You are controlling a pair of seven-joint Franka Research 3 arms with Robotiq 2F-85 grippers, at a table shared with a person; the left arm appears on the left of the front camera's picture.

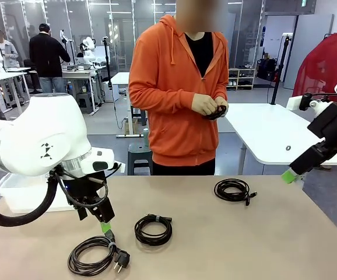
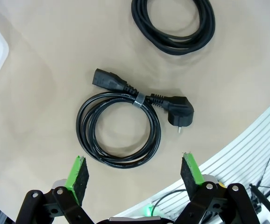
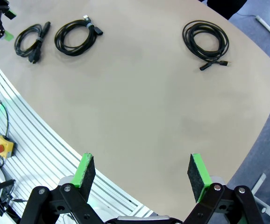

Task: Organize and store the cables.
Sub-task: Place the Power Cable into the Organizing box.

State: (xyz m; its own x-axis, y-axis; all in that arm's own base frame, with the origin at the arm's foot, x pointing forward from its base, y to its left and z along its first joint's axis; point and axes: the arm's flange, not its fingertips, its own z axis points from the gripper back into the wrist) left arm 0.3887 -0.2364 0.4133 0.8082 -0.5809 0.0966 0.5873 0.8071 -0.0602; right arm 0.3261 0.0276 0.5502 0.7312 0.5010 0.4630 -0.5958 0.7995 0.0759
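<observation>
The left claw (image 1: 104, 226), spread wide and empty, hangs just above the banded power cord coil (image 1: 92, 256) near the surface's (image 1: 244, 245) near left corner. Its plugs (image 2: 179, 109) stretch crosswise, along the finger line. The right claw (image 1: 288, 176), also released, is well apart at the right edge.

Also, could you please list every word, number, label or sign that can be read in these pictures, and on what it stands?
No word or number can be read in these pictures.
Black logo on the left arm: a mark of small shapes, no letters.
Plug of the nearest cable: any moulded print is too small to read.
</observation>
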